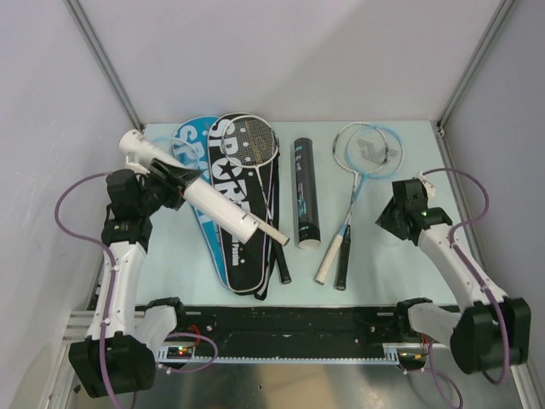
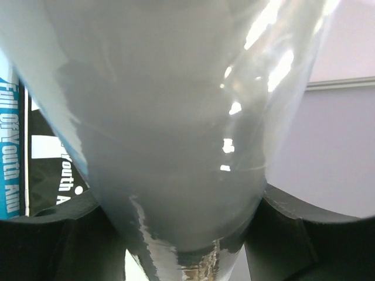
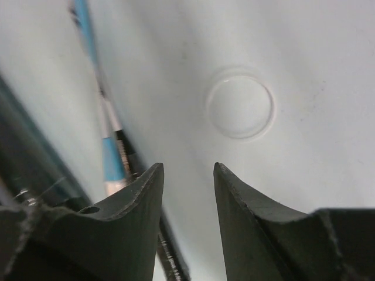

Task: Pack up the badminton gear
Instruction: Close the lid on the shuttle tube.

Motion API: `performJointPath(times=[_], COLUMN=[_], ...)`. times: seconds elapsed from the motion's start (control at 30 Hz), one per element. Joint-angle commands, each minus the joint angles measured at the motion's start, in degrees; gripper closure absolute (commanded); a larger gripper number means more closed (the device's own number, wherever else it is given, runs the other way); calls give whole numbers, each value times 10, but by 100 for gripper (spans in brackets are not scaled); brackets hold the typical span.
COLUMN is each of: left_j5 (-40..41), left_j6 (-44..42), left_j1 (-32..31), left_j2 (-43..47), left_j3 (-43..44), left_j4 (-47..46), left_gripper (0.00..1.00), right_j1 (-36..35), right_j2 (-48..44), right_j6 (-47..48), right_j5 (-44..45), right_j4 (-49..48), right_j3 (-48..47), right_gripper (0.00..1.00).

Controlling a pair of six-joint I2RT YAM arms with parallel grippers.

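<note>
- The white tube (image 1: 223, 207) is off the tabletop (image 1: 383, 264), left of the black tube (image 1: 306, 192). It slants from a high end far to the left down to a low end just short of the black tube's near end.
- The left gripper (image 1: 174, 186) has its jaws pinching the white tube partway along its upper half. In the left wrist view the tube's pale wall (image 2: 176, 117) fills the space between the two fingers (image 2: 58, 234).
- Under the white tube, just left of the black tube, lies the black racket cover (image 1: 234, 256), with a racket (image 1: 253, 141) resting on its far end.
- The blue racket cover (image 1: 189, 141) pokes out from beneath the black one, further left.
- The black tube lies flat on the tabletop, pointing away from the arms.
- Right of the black tube two rackets lie crossed, one with a white handle (image 1: 327, 266), one with a black handle (image 1: 341, 268), both handles near the tube's near end.
- The right gripper (image 1: 393, 215) hangs further right again, beyond the rackets, with its jaws spread and nothing between them.
- Its wrist view shows a clear round ring (image 3: 240, 105) lying on the tabletop ahead of the fingertips.
</note>
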State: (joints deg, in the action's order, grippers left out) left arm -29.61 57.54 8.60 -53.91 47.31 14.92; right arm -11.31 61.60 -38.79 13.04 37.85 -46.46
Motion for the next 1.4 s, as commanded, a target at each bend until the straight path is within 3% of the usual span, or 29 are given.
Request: performJointPath(times=[0.0, 0.3, 0.43, 0.73, 0.9, 1.1, 1.37], left_j5=[10, -9, -12, -8, -9, -33, -10], left_j6=[-55, -63, -61, -57, -12, 87, 207], left_j1=[-13, -14, -13, -9, -9, -9, -9], left_j2=[21, 19, 18, 22, 24, 21, 62], left_j3=[-10, -7, -10, -12, -18, -38, -66], left_j4=[-31, -32, -31, -32, -32, -33, -34], left_gripper=[71, 71, 71, 71, 70, 70, 69], right_j1=[45, 74, 74, 74, 68, 35, -47], right_j2=[68, 243, 279, 303, 256, 156, -13], right_j6=[83, 158, 168, 169, 178, 199, 237], right_j5=[-59, -115, -111, -109, -75, -103, -141], right_j4=[-47, -89, -87, -73, -56, -61, -138], right_j3=[4, -28, -36, -37, -37, -37, -17], right_gripper=[56, 58, 61, 83, 98, 100, 100])
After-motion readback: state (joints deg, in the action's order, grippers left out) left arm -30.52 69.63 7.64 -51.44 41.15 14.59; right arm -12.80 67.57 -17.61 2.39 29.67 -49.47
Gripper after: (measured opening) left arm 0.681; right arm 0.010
